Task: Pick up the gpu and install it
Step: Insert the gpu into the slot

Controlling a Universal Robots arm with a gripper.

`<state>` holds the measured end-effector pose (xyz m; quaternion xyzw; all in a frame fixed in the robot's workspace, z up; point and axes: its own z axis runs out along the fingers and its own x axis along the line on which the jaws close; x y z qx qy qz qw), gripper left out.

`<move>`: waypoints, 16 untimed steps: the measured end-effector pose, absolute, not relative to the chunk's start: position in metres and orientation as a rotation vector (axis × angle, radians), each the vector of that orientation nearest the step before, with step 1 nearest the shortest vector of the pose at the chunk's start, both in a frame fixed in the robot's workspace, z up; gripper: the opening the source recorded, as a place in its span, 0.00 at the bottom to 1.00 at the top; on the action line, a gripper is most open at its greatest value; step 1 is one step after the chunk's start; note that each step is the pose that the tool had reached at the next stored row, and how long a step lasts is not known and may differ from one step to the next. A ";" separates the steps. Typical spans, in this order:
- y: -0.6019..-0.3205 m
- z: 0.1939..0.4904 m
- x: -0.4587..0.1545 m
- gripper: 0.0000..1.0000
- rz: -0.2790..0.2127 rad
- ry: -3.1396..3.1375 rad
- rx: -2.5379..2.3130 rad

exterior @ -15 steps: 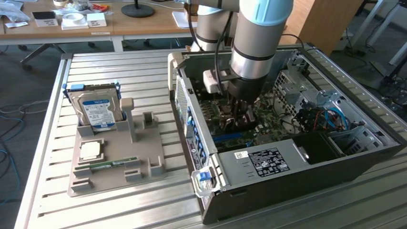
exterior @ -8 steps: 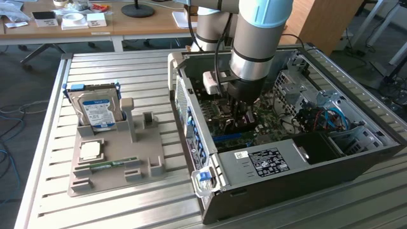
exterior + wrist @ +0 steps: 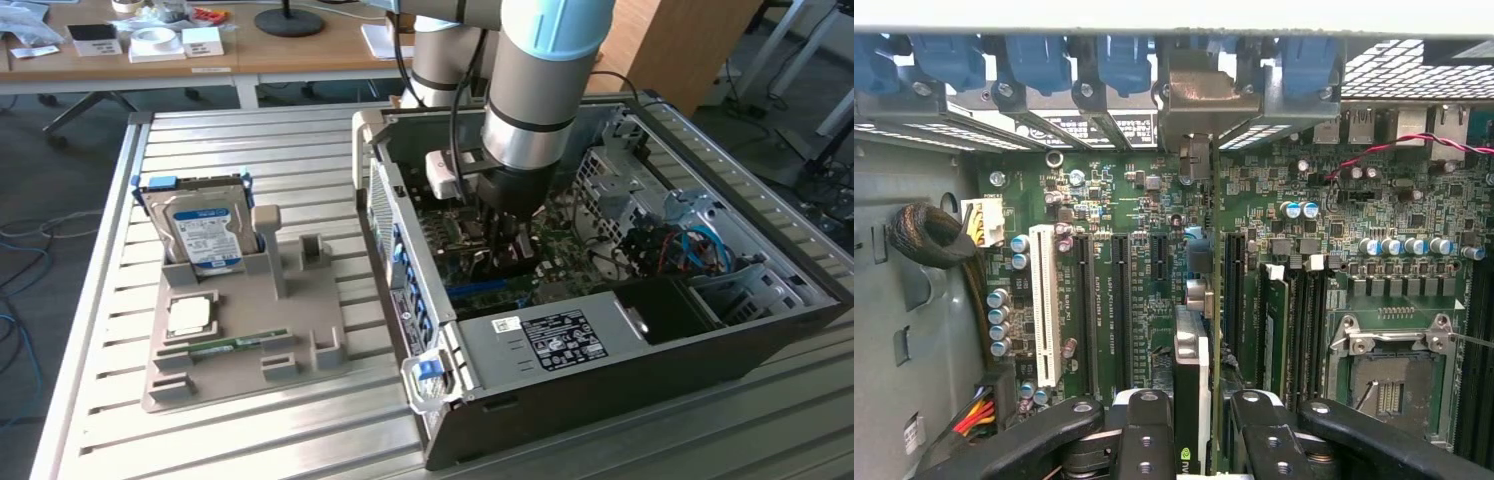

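- The gripper [image 3: 1192, 435] is clamped on the gpu [image 3: 1192, 350], which stands on edge over the motherboard [image 3: 1124, 190], mid-board.
- To do this well, I judge: keep the card upright, parallel to the black slots [image 3: 1122, 300], and press evenly.
- The wrist view shows the slot alignment. The exterior view shows the gripper [image 3: 507, 250] deep in the case [image 3: 641, 390], and the hard drive [image 3: 200, 225] in the tan holder.

An open computer case [image 3: 641, 400] takes up the right half of the exterior view. Its green motherboard [image 3: 1144, 190] has a white slot [image 3: 1042, 300] and an empty processor socket [image 3: 1389, 385]. At left centre, on a slatted metal table [image 3: 267, 150], a tan holder [image 3: 227, 385] carries an upright hard drive [image 3: 203, 235], a square chip [image 3: 191, 317] and a memory stick [image 3: 227, 345].
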<state>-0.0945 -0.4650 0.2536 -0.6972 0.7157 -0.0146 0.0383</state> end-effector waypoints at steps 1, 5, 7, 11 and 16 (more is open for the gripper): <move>-0.465 0.254 -0.095 0.27 -0.045 2.195 -2.139; -0.465 0.253 -0.095 0.27 -0.045 2.195 -2.139; -0.465 0.252 -0.095 0.27 -0.045 2.195 -2.139; -0.465 0.251 -0.095 0.27 -0.045 2.195 -2.139; -0.465 0.249 -0.095 0.27 -0.045 2.195 -2.139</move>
